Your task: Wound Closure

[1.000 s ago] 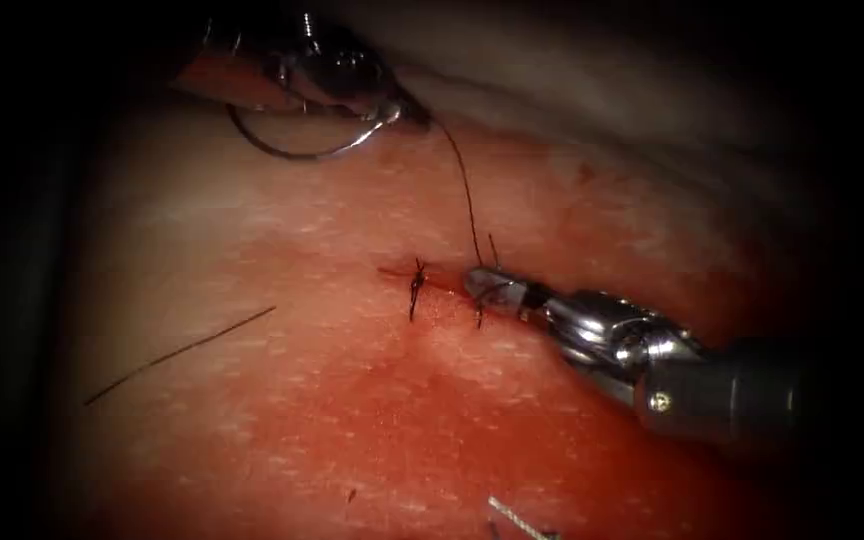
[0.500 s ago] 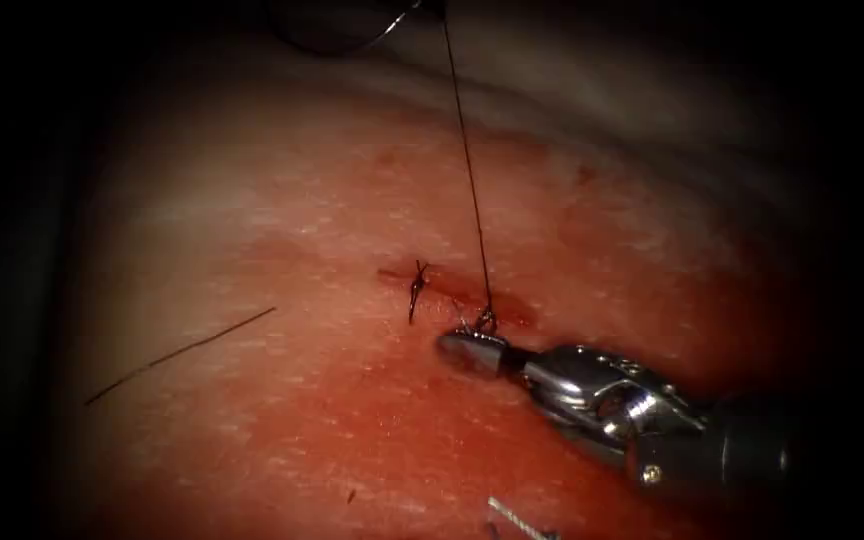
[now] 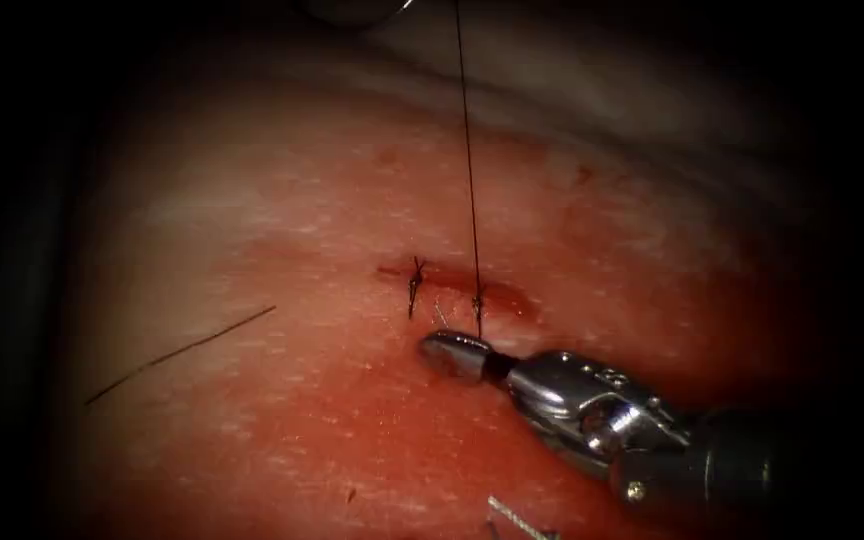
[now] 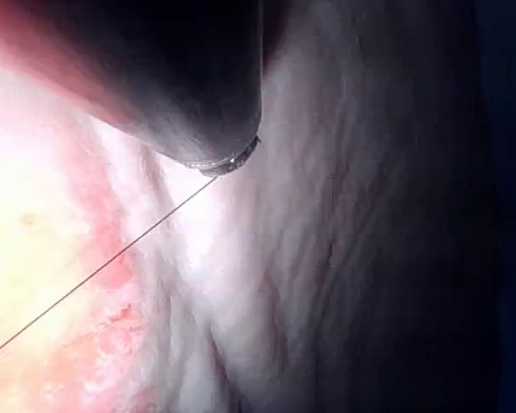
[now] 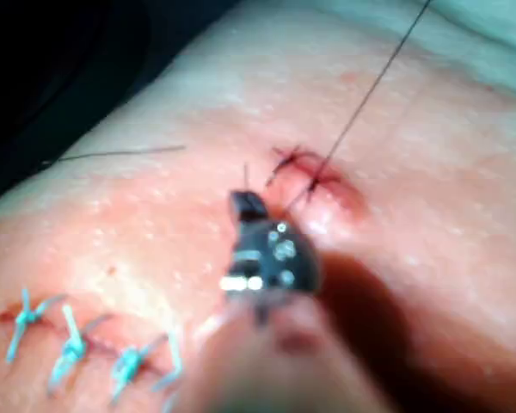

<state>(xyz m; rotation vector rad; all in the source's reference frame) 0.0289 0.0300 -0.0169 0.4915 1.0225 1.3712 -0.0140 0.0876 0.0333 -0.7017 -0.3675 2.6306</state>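
Two stitches sat across the cut, my right tool just below with fingers closed on the taut thread; needle up top, left fingers' state untellable.

Tissue carries loose thread piece, red fluid, tied stitch.

Setting: a surgical training bench, not a clinical theatre; the tissue is a slab of pale, fatty pork with a short cut carrying dark stitches; a second row of pale blue knotted stitches marks repeated practice; a loose cut end of thread lies on the slab; a wristed metal end effector indicates robotic equipment.
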